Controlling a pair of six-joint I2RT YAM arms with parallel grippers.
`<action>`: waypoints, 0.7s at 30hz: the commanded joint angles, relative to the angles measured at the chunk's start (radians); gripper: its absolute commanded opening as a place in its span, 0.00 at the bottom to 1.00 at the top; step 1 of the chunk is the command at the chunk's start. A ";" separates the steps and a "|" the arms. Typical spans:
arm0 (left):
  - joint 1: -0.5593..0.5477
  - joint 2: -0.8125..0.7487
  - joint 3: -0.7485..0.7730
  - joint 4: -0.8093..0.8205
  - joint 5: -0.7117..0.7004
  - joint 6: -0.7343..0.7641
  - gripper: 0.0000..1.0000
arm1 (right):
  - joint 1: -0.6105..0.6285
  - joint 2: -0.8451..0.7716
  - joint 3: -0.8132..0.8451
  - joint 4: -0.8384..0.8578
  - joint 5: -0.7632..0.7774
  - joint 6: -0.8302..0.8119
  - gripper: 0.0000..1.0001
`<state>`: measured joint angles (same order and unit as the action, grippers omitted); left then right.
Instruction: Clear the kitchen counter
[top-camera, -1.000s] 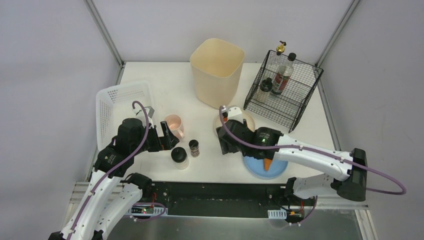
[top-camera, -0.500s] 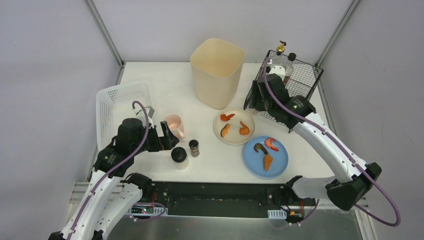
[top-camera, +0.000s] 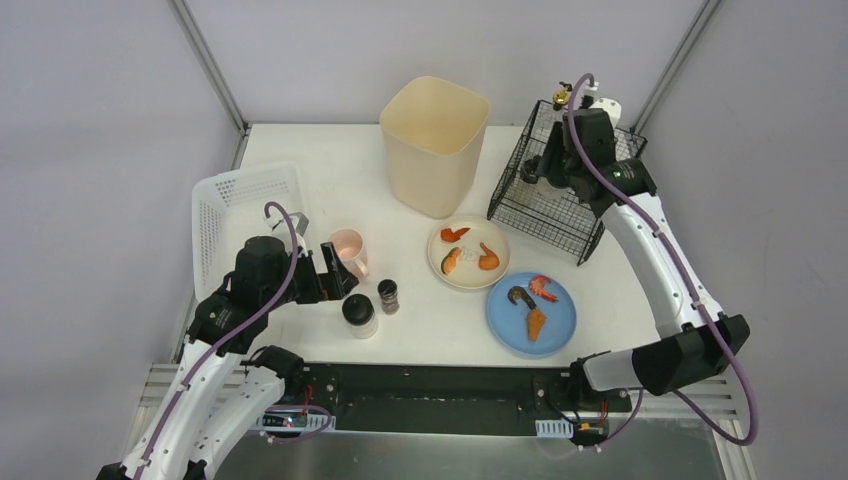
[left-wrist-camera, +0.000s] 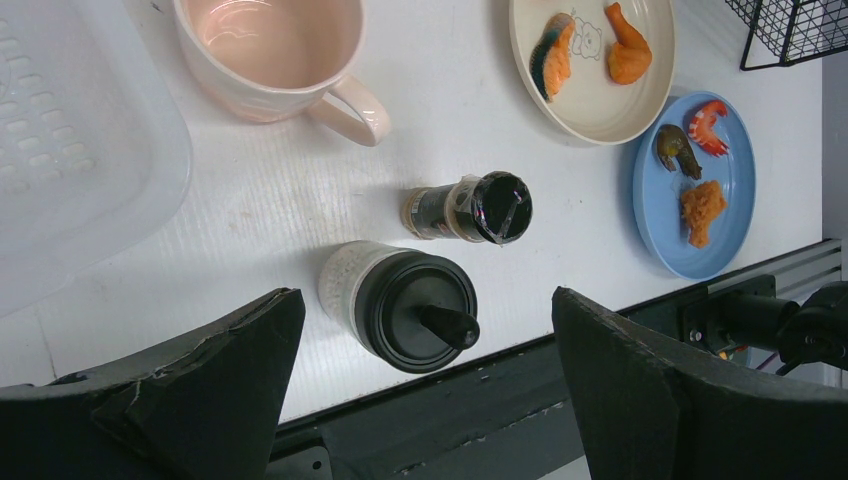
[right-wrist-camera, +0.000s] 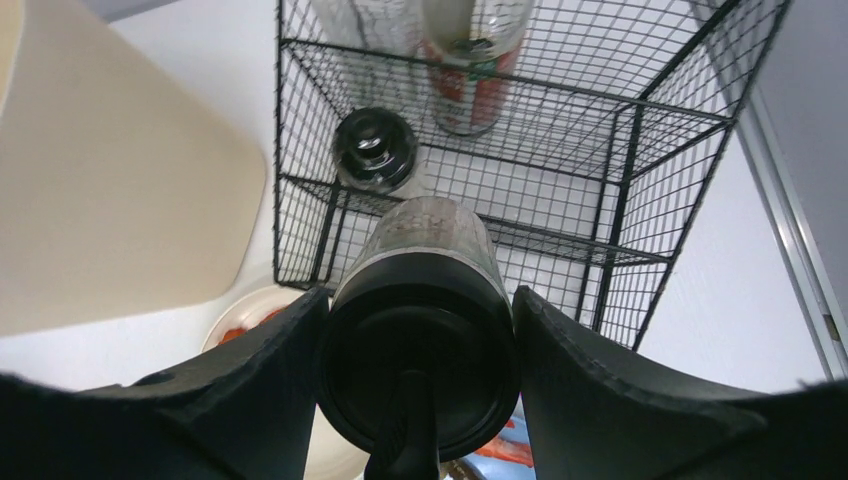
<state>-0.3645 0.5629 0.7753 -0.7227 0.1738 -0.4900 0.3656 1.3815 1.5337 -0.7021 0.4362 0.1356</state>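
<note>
Over the black wire rack at far right, the right gripper clamps a black-lidded jar, seemingly next to lower inside; left gripper hangs spread wide.

Top high behind bases, down on kitchen counter; wrists close: left over jar and spice bottle, right at wire rack, both shared.

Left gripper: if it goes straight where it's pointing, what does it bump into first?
Probably the black-lidded jar, standing on the kitchen counter in line between the open jaws of the left gripper. The small spice bottle sits just beyond. Depth is hard to judge.
</note>
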 joint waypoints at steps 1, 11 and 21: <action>0.009 0.001 0.004 0.003 0.008 -0.007 1.00 | -0.063 -0.002 0.060 0.087 -0.013 -0.011 0.17; 0.009 -0.006 0.005 0.003 0.009 -0.007 1.00 | -0.170 0.047 0.048 0.173 -0.042 0.024 0.16; 0.009 -0.006 0.004 0.003 0.016 -0.005 1.00 | -0.217 0.122 0.065 0.206 -0.075 0.028 0.16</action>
<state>-0.3645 0.5625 0.7750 -0.7227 0.1741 -0.4900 0.1593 1.4864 1.5394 -0.5770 0.3813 0.1463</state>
